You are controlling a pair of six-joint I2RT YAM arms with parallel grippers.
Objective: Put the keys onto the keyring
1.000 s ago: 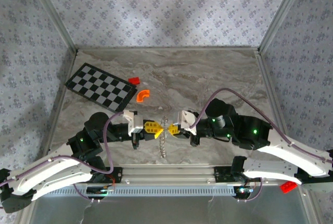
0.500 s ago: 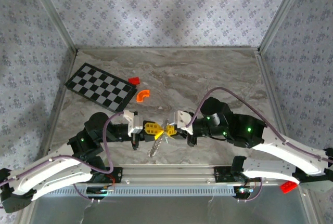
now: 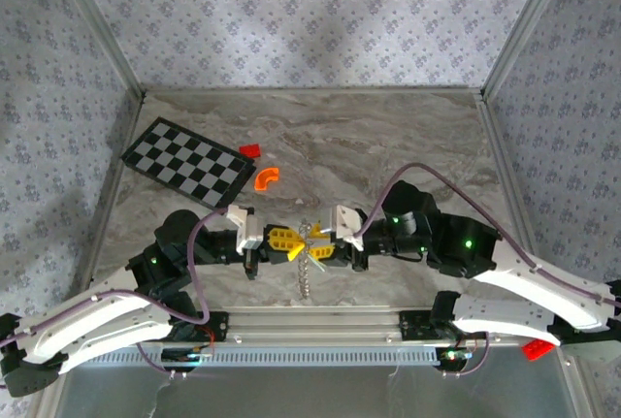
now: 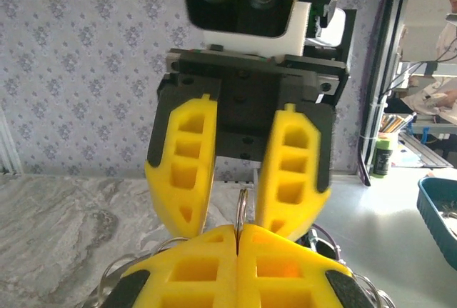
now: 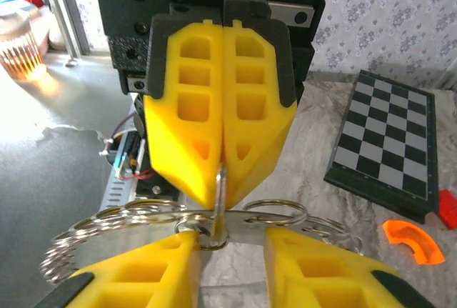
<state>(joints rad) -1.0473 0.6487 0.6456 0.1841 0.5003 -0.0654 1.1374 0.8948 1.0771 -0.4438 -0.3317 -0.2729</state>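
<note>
The two arms meet tip to tip, high over the near middle of the table (image 3: 408,146). The left end effector (image 5: 218,192) is fully closed. It pinches the keyring (image 4: 243,208) by its thin edge, so the ring stands upright out of the fingertips. A bunch of further wire loops (image 5: 100,244) hangs from it, and from above they look like a short chain under the tips.

The right end effector (image 3: 319,241) is partly open. Its fingers stand on both sides of the ring and grip nothing.

I cannot pick out the keys with certainty. A pale narrow strip sits at the left fingertips, but it may be only the ring seen edge-on.

I judge this to be the threading step — one side holds, the other is free. The next move asks the right fingers to close on the correct small piece, very exactly aligned, while the left does not shift.
</note>
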